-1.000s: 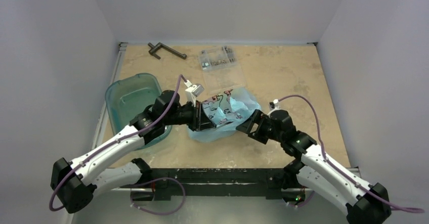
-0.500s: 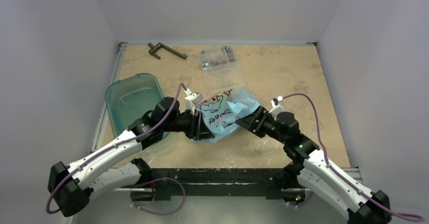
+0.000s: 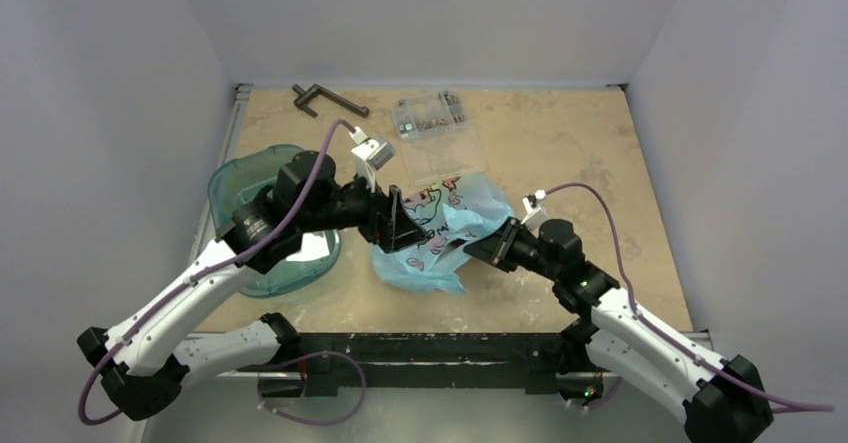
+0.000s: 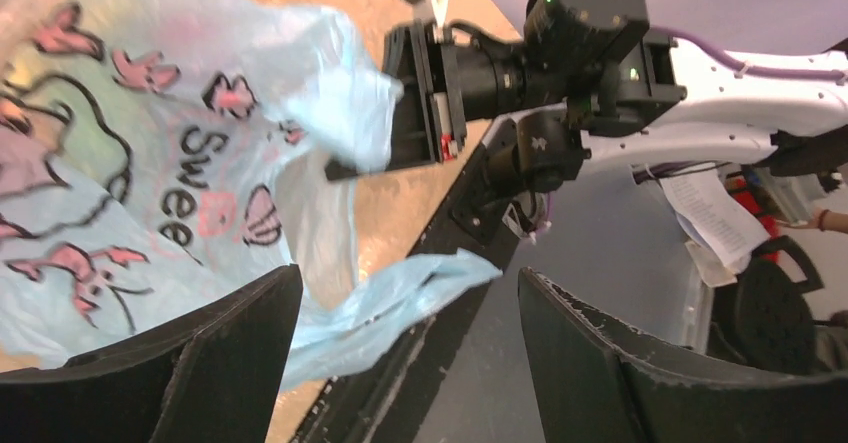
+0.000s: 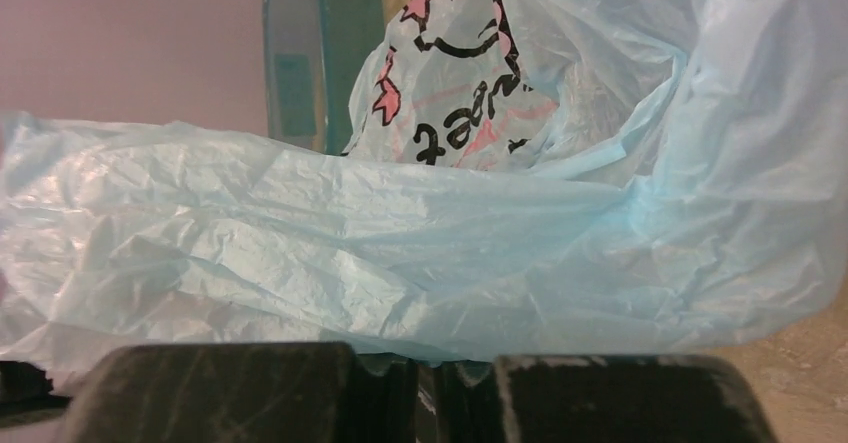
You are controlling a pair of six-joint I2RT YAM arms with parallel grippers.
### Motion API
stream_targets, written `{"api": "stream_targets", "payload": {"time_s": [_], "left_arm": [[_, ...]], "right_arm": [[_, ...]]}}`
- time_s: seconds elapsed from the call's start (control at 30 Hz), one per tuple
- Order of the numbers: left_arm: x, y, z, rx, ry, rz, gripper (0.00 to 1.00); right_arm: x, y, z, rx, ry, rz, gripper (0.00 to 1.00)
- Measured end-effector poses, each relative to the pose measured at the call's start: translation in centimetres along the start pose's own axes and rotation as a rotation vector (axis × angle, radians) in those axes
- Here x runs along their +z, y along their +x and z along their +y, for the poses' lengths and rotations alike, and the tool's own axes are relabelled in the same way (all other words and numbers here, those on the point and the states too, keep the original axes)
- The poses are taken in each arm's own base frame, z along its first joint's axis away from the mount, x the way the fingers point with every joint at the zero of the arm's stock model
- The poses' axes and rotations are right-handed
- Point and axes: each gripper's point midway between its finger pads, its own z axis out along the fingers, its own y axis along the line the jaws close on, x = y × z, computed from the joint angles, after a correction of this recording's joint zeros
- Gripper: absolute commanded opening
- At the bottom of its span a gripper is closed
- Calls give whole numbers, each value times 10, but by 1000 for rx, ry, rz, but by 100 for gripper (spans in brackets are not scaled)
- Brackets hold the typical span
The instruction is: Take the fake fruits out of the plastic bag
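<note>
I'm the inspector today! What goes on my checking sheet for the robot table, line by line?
Surface: beige mottled table.
Job's things: plastic bag crumpled in the middle, printed side showing; fake fruits not seen, perhaps hidden inside.
Clutter: teal tub at the left; dark metal tool and clear parts box near the far edge.
Grippers: left gripper open, pointed at the bag, holding nothing; right gripper shut on the bag's edge.
Cables: one purple cable looping over each arm.
Surroundings: plain pale walls on three sides.
</note>
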Motion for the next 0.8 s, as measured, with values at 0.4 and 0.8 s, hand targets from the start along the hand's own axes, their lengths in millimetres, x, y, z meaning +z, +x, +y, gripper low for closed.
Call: {"api": "stream_targets", "payload": {"time_s": [0.4, 0.8], "left_arm": [[79, -6, 55, 71, -142, 228, 74], [111, 54, 94, 25, -190, 375, 75]], "right_arm": [[-9, -1, 9, -27, -52, -19, 0], [-10, 0, 7, -25, -46, -16, 0]]}}
